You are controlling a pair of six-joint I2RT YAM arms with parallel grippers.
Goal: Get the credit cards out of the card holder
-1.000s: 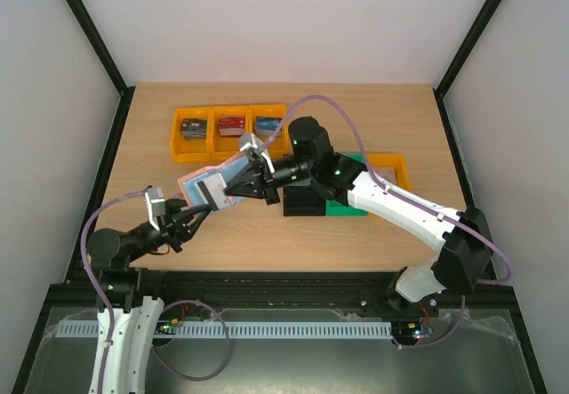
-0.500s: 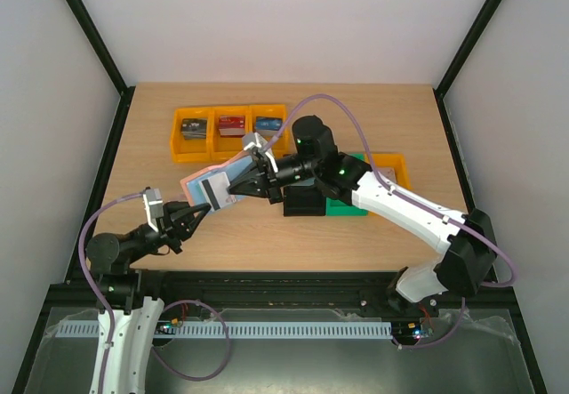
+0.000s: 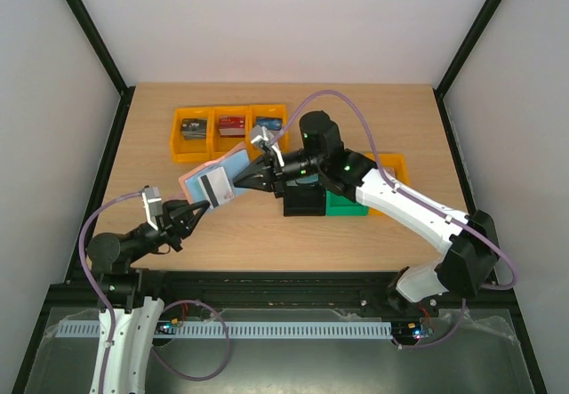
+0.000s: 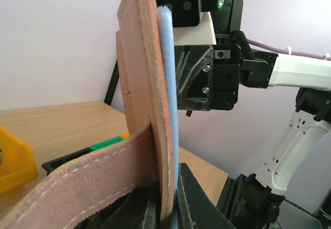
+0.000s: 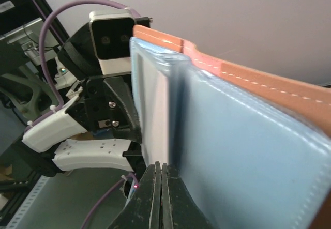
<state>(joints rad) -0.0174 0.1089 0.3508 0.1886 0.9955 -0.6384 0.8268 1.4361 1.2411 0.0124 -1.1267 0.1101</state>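
White walls and a black frame enclose a pale wooden desk [image 3: 373, 118], and we see the card holder [image 3: 227, 164] held up in the air above its middle, a little toward the left edge. It hangs open, reddish-brown leather outside and pale blue inside. One credit card [image 3: 213, 188], pale with a dark stripe, shows at the holder's lower left end; we cannot tell whether it sits in a pocket or is partly out.

Our left gripper [image 3: 194, 209] is clamped on the holder's lower left edge, with leather and blue lining between its fingers; whether the card is in the grip too, we cannot tell. Our right gripper [image 3: 249, 180] is shut with nothing between its fingers, just in front of the blue inner side at the opposite end.

Near the far left corner stands a row of yellow bins [image 3: 178, 148] holding small dark, red and blue items, too small to name. Toward the right edge sit a black box [image 3: 304, 203], a green tray [image 3: 351, 207] and another yellow bin [image 3: 397, 163].

We judge the task at the pulling stage: no card is clearly free, so the removal itself is left to do.
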